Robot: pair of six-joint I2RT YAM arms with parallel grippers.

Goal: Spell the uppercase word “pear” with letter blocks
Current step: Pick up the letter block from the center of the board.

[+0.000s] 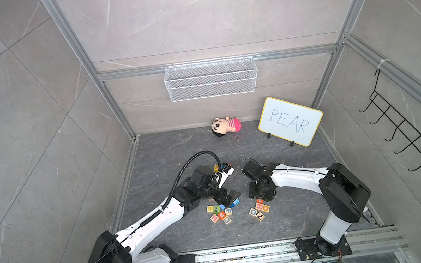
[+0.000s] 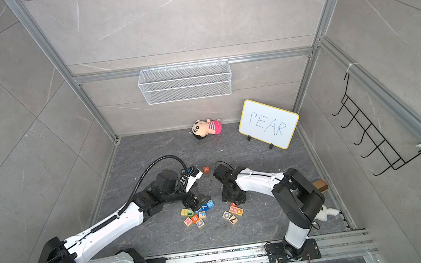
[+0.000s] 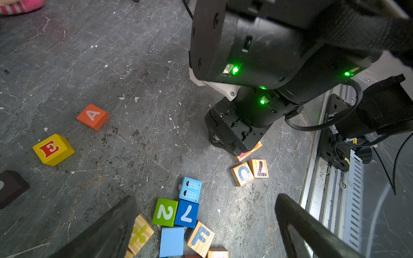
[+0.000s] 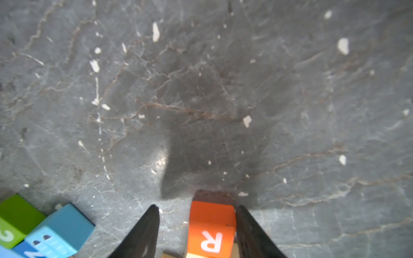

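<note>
The black P block (image 2: 183,171) (image 3: 11,187), yellow E block (image 1: 216,168) (image 3: 52,149) and orange-red A block (image 2: 206,169) (image 3: 92,116) lie apart in a loose row on the dark floor, behind my left wrist. The orange R block (image 4: 211,225) (image 1: 259,201) sits between the fingers of my right gripper (image 4: 197,207). One finger is against its side; a gap shows at the other. My left gripper (image 3: 206,197) (image 1: 228,197) hangs open and empty over a pile of other cubes.
Wooden, blue and green cubes (image 1: 221,214) lie under my left gripper; more wooden ones (image 1: 259,210) sit by the R block. A whiteboard reading PEAR (image 1: 290,121) and a plush doll (image 1: 226,126) stand at the back. A wire basket (image 1: 211,78) hangs on the wall.
</note>
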